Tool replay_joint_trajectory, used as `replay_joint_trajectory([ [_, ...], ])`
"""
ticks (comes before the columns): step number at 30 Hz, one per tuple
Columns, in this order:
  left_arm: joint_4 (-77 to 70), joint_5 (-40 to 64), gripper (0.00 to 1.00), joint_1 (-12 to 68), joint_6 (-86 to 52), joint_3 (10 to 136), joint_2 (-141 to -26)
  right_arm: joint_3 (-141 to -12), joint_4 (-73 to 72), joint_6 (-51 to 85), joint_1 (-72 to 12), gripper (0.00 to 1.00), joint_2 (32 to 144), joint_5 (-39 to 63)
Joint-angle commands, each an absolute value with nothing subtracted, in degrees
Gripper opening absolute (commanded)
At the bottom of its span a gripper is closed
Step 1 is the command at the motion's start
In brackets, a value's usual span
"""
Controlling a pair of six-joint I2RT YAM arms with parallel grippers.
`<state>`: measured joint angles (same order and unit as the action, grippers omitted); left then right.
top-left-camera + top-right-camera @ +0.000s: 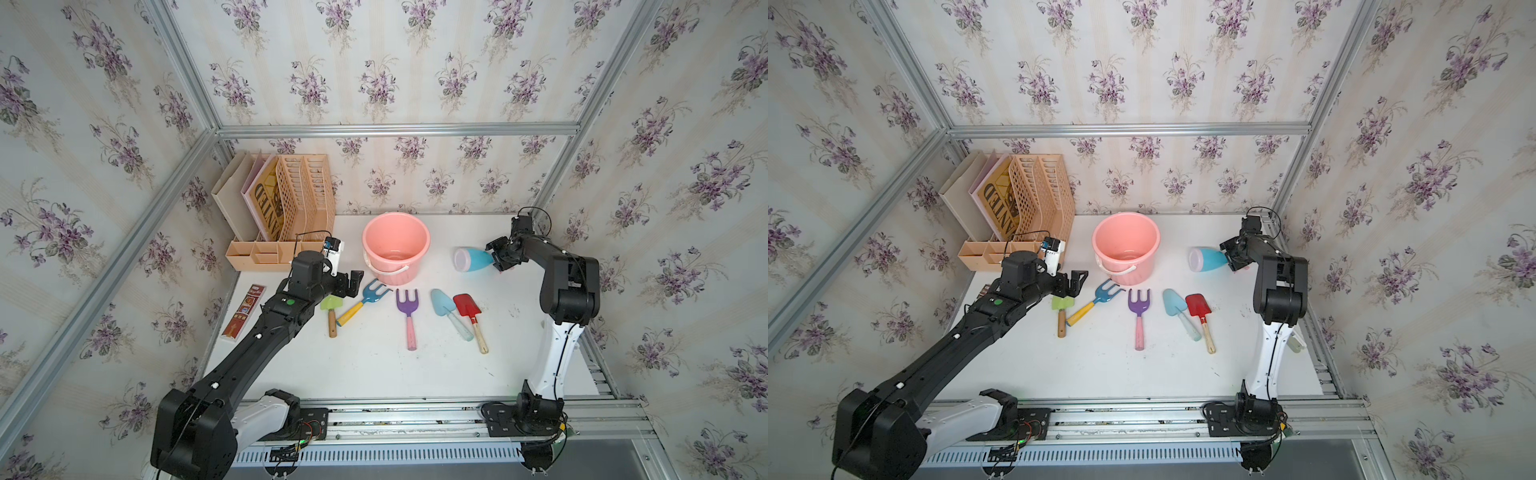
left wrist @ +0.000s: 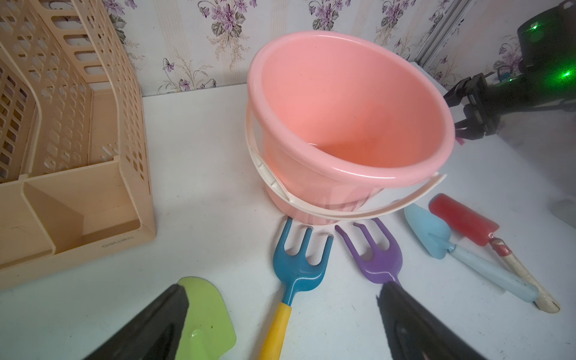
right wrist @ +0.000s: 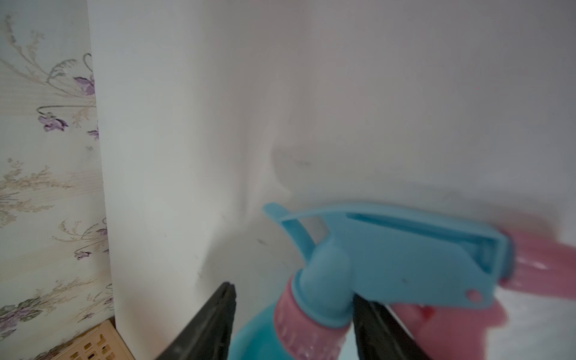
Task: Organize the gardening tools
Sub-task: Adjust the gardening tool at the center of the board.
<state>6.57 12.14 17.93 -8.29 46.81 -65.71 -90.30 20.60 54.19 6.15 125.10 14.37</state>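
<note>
Left gripper (image 1: 351, 284): jaws spread wide with nothing between them, poised above the blade of the green shovel (image 1: 332, 320), at 9 o'clock from the table's (image 1: 374, 365) centre.
Right gripper (image 3: 293, 296): part open, its fingers astride the pink collar of the spray bottle (image 1: 473, 259). One finger is against the neck and the other shows a gap, so no firm hold is visible.
Spray bottle: on its side at 2 o'clock, pale base toward the pink bucket (image 1: 415, 266), trigger end at the right gripper.
Pink bucket: upright at 12 o'clock, white handle folded down at the front.
Blue fork with yellow handle (image 1: 361, 303): just beside the green shovel, tines pointing at the bucket.
Purple fork with pink handle (image 1: 408, 320): at the centre, tines toward 12 o'clock.
Light-blue trowel (image 1: 446, 311): at 3 o'clock, lying flat.
Red shovel (image 1: 469, 313): just beside the trowel, on its 3 o'clock side.
Beige desk organizer (image 1: 291, 208): at 10 o'clock, in the back corner.
</note>
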Motion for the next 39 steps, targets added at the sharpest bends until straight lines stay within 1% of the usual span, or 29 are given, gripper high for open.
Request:
replay_joint_trajectory([
  [1,5.49,11.71,0.99,17.88,-7.75,46.85,-65.75,-93.13,22.23,54.48,6.06,0.61,128.14,16.94],
  [4,5.45,11.53,0.99,17.91,-7.69,46.79,-65.52,-94.24,23.93,53.14,6.06,0.51,129.33,17.26],
  [11,5.79,11.35,0.99,17.85,-7.87,46.67,-64.93,-89.77,20.28,52.13,6.06,0.12,126.73,15.78],
  [14,5.88,11.06,0.99,17.92,-7.85,46.63,-64.41,-88.07,16.54,51.62,5.9,0.03,124.82,15.72],
  [16,5.89,10.93,0.99,17.93,-7.91,46.65,-64.34,-86.55,12.57,50.52,5.33,0.01,122.85,15.38],
  [19,5.81,10.99,0.99,17.89,-8.13,46.67,-64.34,-83.94,6.86,46.66,3.23,0.01,118.04,10.99],
  [22,5.73,10.9,0.99,17.9,-8.33,46.68,-64.2,-79.98,1.13,42.46,0.17,0.02,111.83,3.78],
  [24,5.72,10.9,0.99,17.92,-8.34,46.59,-64.07,-77.73,-1.74,38.84,-2.36,0.05,108.18,-2.08],
  [27,5.55,10.9,0.99,17.87,-8.26,46.58,-64.07,-74.47,-6.46,33.92,-6.35,0.05,104.27,-10.61],
  [31,5.33,10.84,0.99,17.93,-8.26,46.35,-63.99,-72.98,-9.07,30.23,-10.51,0.0,102.16,-23.48],
  [36,5.19,10.5,0.99,17.92,-7.67,46.01,-63.67,-72.03,-16.94,21.68,-15.54,0.0,103.37,-38.99],
  [39,5.1,10.28,0.99,17.91,-7.48,45.58,-63.46,-70.46,-24.31,16.77,-17.81,0.0,105.09,-45.45],
])
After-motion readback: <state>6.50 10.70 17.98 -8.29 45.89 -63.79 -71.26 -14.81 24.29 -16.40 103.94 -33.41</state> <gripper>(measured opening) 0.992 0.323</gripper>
